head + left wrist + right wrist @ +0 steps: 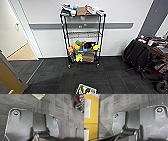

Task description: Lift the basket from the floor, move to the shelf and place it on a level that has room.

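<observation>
Carpet [112, 75] in dark grey tiles carries the basket [86, 89], which sits at six o'clock in the head view, right at the robot's base and well apart from the shelf [82, 37] at twelve o'clock against the white wall. Nothing has lifted it yet, by the look of things. The shelf's second level [83, 33] from the top appears bare, likely the free spot, while the top and lower tiers are crowded. A woven corner of the basket [38, 95] shows in the left wrist view. Whether either pincer is released or clenched, I cannot tell.
</observation>
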Motion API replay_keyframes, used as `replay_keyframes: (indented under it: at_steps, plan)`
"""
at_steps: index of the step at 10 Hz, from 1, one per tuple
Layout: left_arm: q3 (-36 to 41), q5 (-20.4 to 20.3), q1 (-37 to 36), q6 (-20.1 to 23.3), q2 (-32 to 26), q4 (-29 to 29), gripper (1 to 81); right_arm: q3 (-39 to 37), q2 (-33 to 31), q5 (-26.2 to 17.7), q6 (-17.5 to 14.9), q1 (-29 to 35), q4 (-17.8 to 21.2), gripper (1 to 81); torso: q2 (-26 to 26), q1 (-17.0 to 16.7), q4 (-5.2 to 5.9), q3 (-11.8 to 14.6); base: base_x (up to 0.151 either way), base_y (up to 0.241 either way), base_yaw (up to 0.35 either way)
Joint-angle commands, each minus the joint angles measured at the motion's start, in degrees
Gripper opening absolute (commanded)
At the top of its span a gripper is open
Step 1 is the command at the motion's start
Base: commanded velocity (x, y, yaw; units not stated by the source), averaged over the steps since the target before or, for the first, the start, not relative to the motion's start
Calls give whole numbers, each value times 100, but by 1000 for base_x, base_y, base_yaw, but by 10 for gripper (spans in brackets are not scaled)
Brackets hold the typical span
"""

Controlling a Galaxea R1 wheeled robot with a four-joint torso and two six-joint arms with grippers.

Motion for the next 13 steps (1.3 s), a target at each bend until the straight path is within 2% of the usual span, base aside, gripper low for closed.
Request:
replay_keyframes:
  at_steps: [1,13]
  plan:
    - [97,270,-214,11,-94,80,811,118,-91,-290,-6,295,-20,811,0,0,0,0,78,0,0]
    - [63,270,-214,20,-76,80,811,56,-73,-290,3,312,-4,811,5,2,0,-2,92,0,0]
